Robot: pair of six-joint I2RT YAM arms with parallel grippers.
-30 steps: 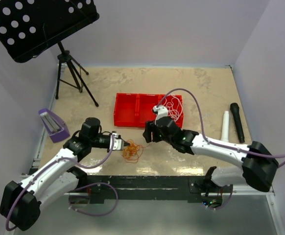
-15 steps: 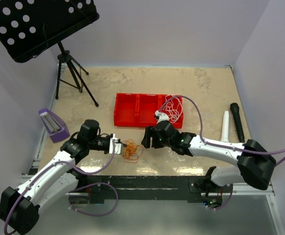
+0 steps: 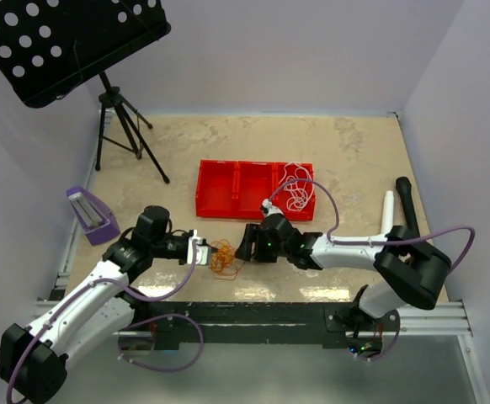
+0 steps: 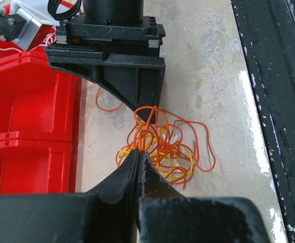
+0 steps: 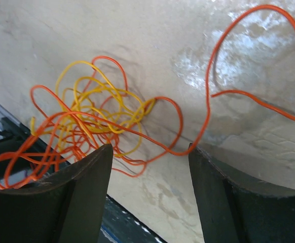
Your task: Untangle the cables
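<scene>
Because these cables (image 3: 226,257) are thin, limp and almost weightless, I judge they will drag along as one clump unless I take a single loose loop at the edge rather than the knotted middle. They lie in an orange and yellow heap on the table (image 3: 354,143), near the red tray (image 3: 228,187). My left pincer (image 4: 139,154) is closed tight, nipping strands at the heap's edge, arm stretched low. My right pincer (image 5: 150,157) hangs wide apart over the other side, holding nothing.
</scene>
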